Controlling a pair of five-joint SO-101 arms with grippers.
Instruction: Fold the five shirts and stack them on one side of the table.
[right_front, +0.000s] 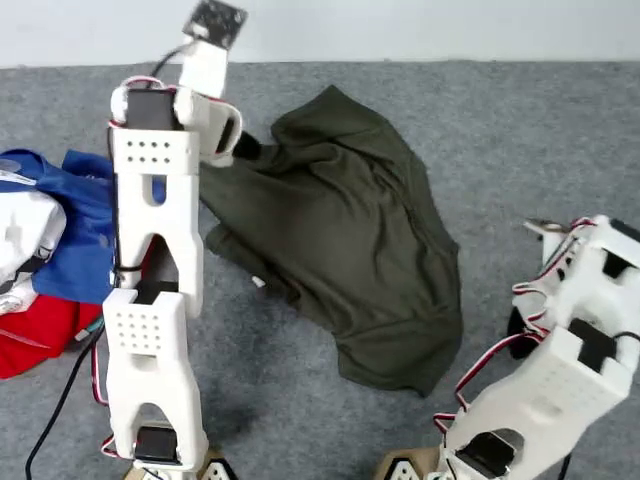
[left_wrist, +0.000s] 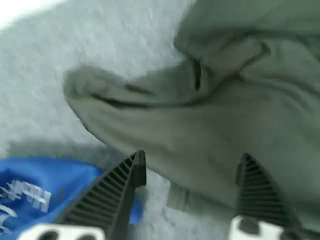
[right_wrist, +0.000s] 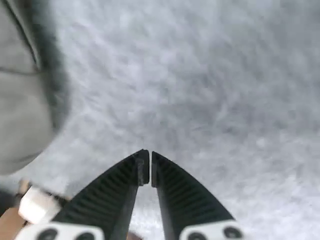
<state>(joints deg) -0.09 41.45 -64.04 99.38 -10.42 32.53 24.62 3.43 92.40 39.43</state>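
– Over the far-left corner of the olive shirt (right_front: 340, 240), that's where the left gripper (left_wrist: 192, 165) hangs, jaws spread wide and holding nothing.

– And the cloth?

– Straight beneath the gap. A rumpled fold of the olive shirt runs across between the two fingers. Whether the tips touch it, I can't tell.

– How does the garment lie?

– Crumpled, unfolded, long axis running from that far-left corner down to the near-right hem, in the middle of the grey table (right_front: 520, 150). So the left arm is plainly the nearer one, right on top of its corner.

– The right side?

– The right gripper (right_wrist: 150, 160) sits off the olive shirt's right edge, above bare table, jaws pressed together with nothing between them. A sliver of the olive shirt shows just beside it, apart from the tips.

– So what's the call?

– My read: the left jaws need only drop and close on that fold. The right arm would have to open up and cross to the hem first.

– Anything stacked?

– Left of the olive shirt there's a loose heap: a blue shirt (right_front: 80, 230), a white shirt (right_front: 25, 235), a red shirt (right_front: 35, 335). Bunched, none of them neatly folded.
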